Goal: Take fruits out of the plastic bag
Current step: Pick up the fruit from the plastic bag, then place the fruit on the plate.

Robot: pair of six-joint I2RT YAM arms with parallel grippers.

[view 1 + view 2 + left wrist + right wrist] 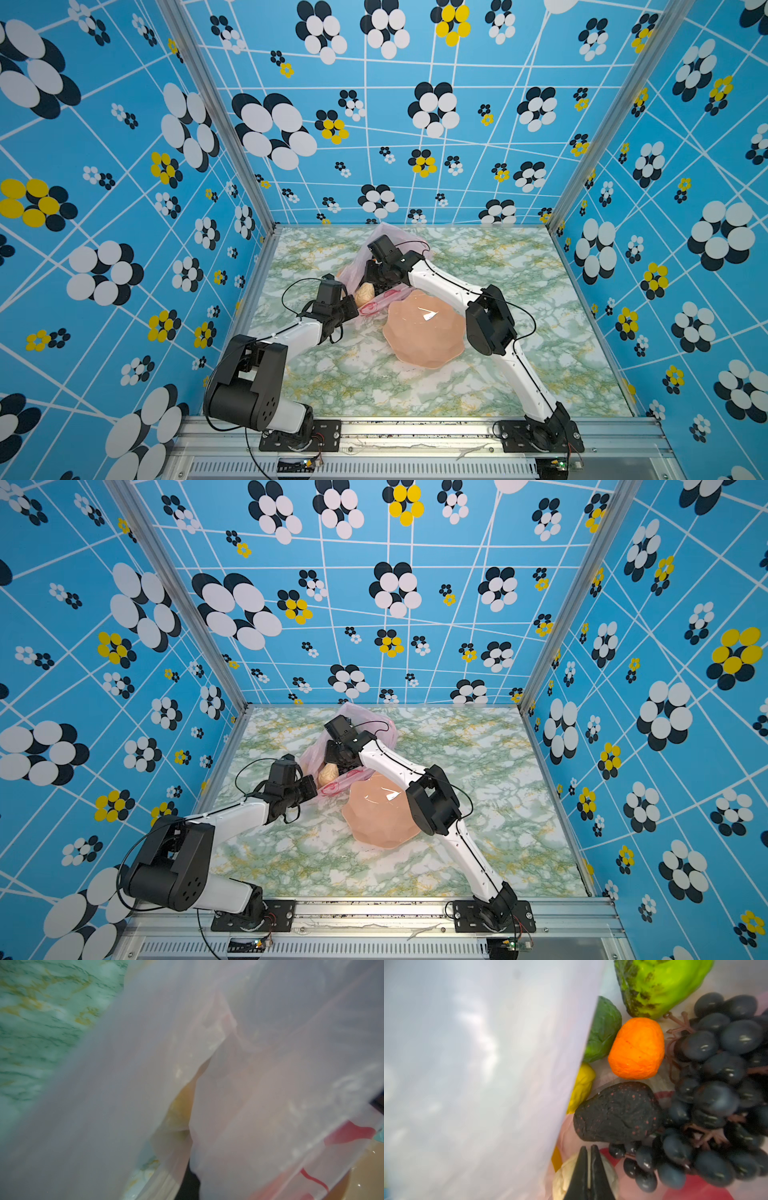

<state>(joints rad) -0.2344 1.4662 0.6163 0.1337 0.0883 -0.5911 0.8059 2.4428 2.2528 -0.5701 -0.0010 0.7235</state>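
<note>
Bag: thin translucent pink plastic bag (392, 239).
Right gripper (589, 1148): inside bag, jaws pressed together, empty, beside dark speckled avocado (616, 1113).
Left gripper (350, 311): jaws closed at bag's rim.

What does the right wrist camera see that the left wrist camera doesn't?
Only the right wrist view shows clear fruits inside the plastic bag: an orange, a dark grape bunch, a dark avocado, a bright green fruit and a lemon half behind the plastic. It also shows the right gripper, shut, over a pale piece.
Only the left wrist view shows the green marble table, plus a blurry yellowish patch I cannot identify.
Both show the pink plastic bag up close, with red print on it.
</note>
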